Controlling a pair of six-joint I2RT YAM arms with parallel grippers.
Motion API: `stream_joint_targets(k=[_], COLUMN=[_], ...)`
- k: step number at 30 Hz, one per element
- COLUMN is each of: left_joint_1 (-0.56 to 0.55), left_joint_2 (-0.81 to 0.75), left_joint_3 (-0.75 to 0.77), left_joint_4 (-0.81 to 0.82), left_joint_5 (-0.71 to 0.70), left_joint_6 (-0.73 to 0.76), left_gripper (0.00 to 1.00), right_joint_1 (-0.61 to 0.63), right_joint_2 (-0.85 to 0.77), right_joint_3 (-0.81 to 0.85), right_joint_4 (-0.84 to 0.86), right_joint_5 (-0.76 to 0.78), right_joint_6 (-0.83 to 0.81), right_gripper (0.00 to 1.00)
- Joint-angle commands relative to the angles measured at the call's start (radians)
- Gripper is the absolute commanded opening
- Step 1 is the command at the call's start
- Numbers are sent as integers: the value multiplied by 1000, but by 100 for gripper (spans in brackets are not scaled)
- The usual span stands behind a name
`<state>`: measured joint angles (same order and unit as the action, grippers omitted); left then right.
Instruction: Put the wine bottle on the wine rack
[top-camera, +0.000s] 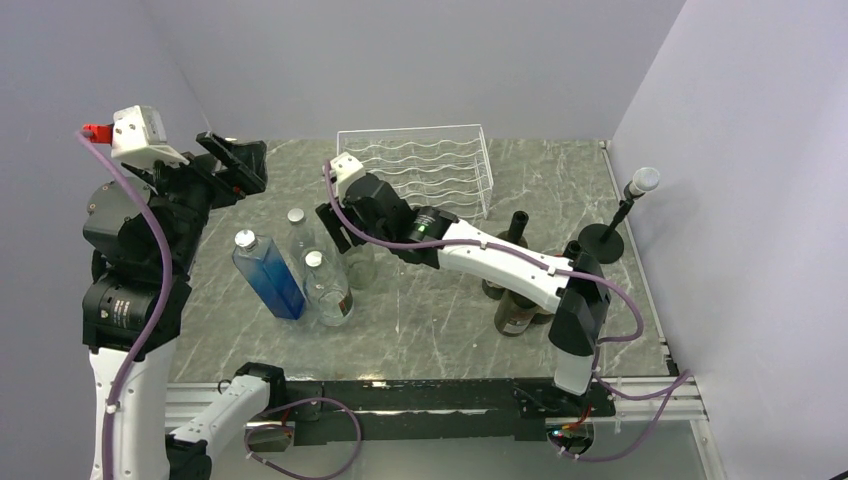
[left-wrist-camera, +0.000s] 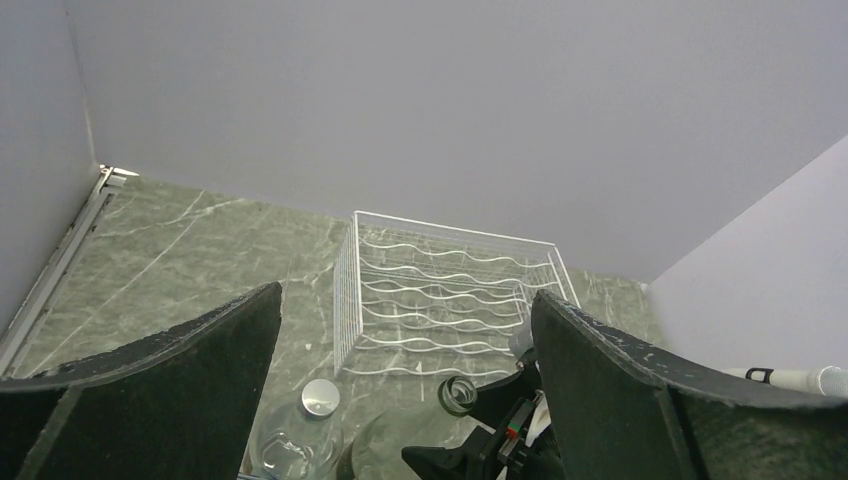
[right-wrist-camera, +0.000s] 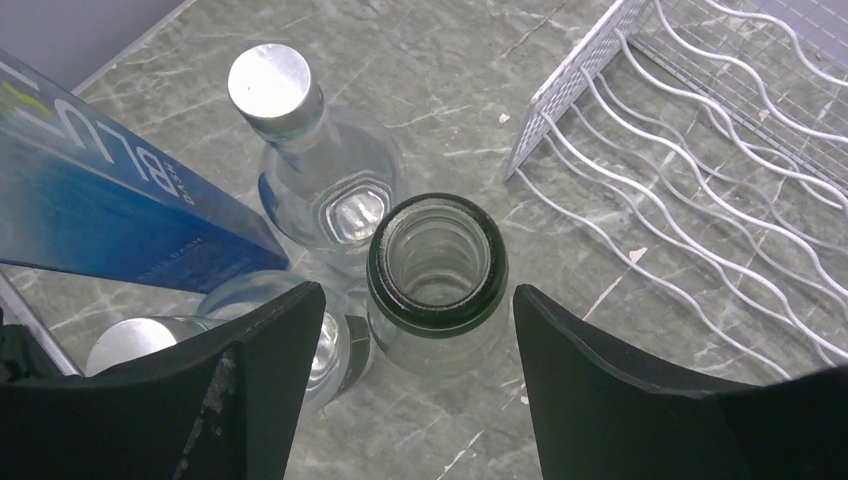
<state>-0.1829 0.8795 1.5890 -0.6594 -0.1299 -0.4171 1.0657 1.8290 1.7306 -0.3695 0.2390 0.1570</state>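
Right wrist view: wine bottle (right-wrist-camera: 435, 262) at centre, straddled by the half-open, empty right pincer (right-wrist-camera: 415, 295).
Capped bottle (right-wrist-camera: 320, 190) at upper left could be toppled by an off-centre grip; wine rack (right-wrist-camera: 575, 85) seen upper right.

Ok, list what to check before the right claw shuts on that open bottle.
1. Open-necked bottle centred in the right claw: ok.
2. Gaps between the fingers and the bottle's rim on both sides: ok.
3. Fingers low enough on the neck: cannot tell.
4. Silver-capped bottle clear of the nearest finger: cannot tell, they overlap in the wrist view.
5. Wine rack cradles free: ok.
6. Left claw open and away from the bottles: ok.
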Motion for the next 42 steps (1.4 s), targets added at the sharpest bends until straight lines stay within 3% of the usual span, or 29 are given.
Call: stream_joint_targets(k=[1, 14, 17, 21, 22, 32, 42], left_joint_1=[-3, -4, -6, -7, -7, -10, -10], left_joint_2=[-5, -17, -15, -7, -6, 16, 43], left_joint_3=[7, 3, 3, 1, -2, -43, -165], left_joint_4=[17, 0, 1, 4, 7, 62, 207], left_joint_5=[-12, -8, -5, 9, 13, 151, 560], left_joint_6=[-16, -18, -17, -18, -17, -13, 19], left_gripper=[99, 99, 99, 99, 99, 99, 99], right_joint_1=[0, -13, -17, -18, -17, -26, -64], right_joint_2=[-2, 57, 59, 35, 25, -185, -413], right_joint_3=[0, 51, 57, 49, 51, 112, 124], right_joint_4=[86, 120, 106, 92, 85, -22, -145], right_joint_5=[23, 44, 40, 55, 63, 84, 19], right_joint_6=[-3, 11, 14, 9, 5, -16, 11], right_gripper=[74, 53, 39, 3, 0, 0, 0])
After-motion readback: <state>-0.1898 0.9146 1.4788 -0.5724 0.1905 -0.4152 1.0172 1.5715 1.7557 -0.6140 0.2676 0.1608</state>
